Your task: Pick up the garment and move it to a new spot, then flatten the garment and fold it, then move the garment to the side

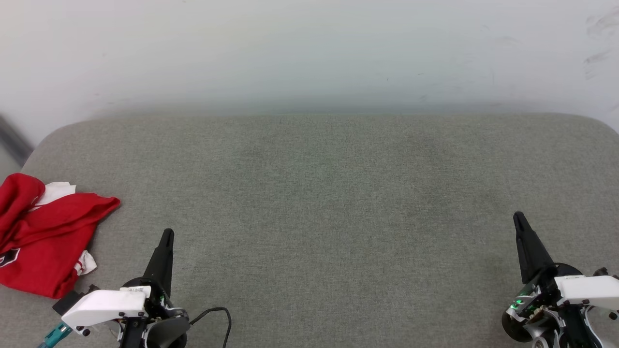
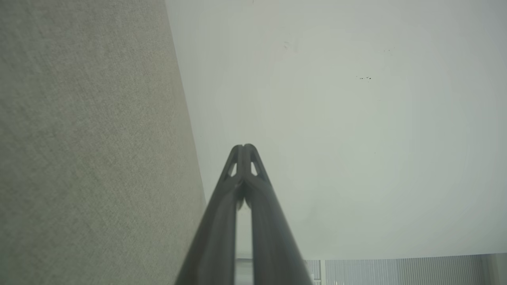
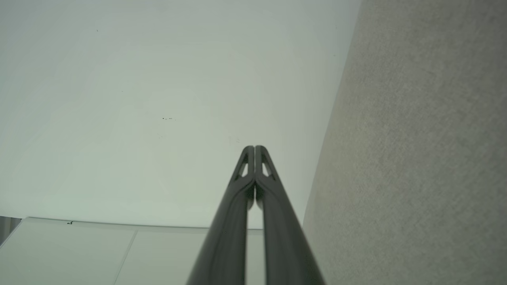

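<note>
Left gripper (image 1: 167, 237) and right gripper (image 1: 519, 218) are held closed, empty, since the crumpled garment (image 1: 43, 232) is not yet picked up.

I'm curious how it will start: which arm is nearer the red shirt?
Left. The left end effector is just right of the shirt, apart from it; the right end effector is far off across the cushion.

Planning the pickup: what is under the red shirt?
The crumpled red shirt lies on the grey fabric cushion, near its left end. Whether anything else sits beneath its folds cannot be seen; the cloth covers it.
</note>
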